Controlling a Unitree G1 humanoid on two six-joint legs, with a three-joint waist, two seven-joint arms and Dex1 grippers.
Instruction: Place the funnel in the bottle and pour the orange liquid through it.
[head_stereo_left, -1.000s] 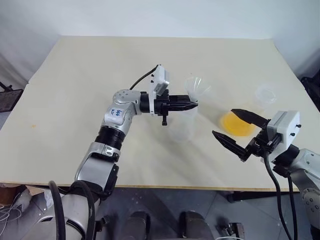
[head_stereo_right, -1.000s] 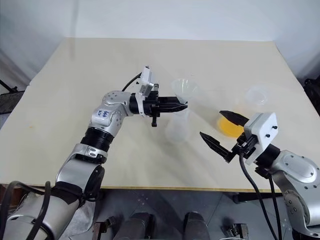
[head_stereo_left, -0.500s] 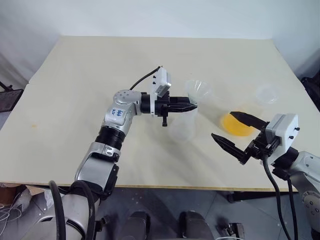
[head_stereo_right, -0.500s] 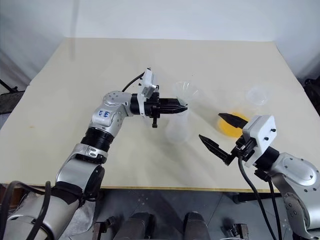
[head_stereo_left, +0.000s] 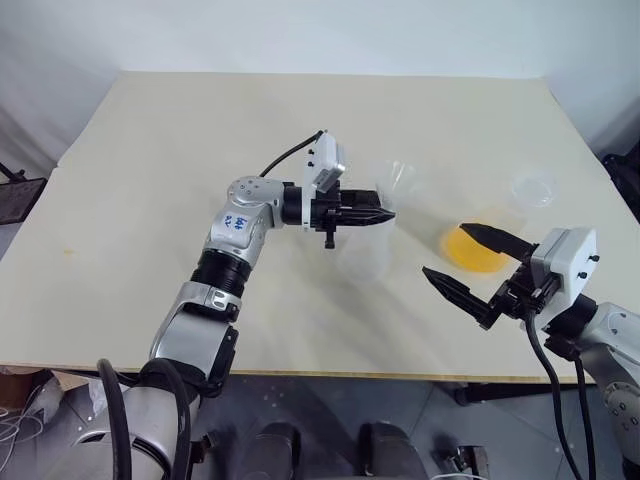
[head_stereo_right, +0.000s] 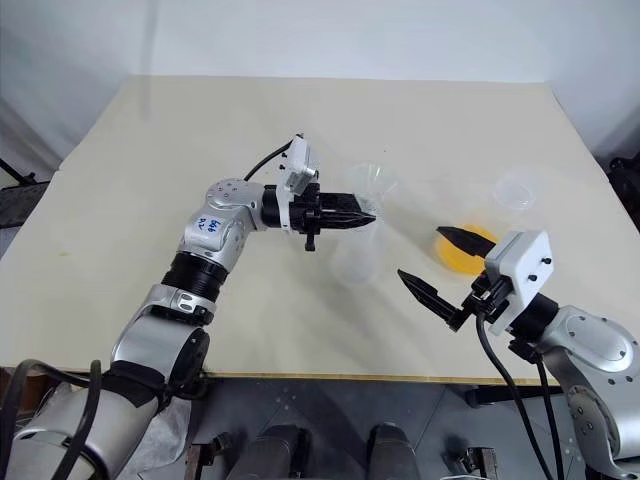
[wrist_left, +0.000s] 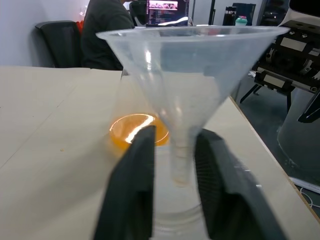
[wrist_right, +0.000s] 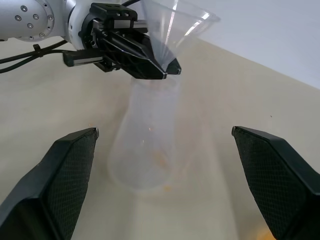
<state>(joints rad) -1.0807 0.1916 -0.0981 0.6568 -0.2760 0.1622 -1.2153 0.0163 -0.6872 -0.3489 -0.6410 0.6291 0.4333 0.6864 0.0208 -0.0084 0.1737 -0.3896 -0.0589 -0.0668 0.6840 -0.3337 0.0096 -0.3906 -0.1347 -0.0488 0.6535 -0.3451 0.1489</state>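
Funnel (wrist_left: 190, 65) sits in the bottle (wrist_right: 145, 145), left pincer (wrist_left: 175, 165) parted around it

Blue handwritten marks on the left arm (head_stereo_left: 232, 222), too small to read

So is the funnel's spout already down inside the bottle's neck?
Yes, the funnel stands upright with its spout inside the bottle.

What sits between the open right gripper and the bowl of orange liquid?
Nothing: in the left eye view, the right gripper's upper finger overlaps the bowl of orange liquid just beyond it.
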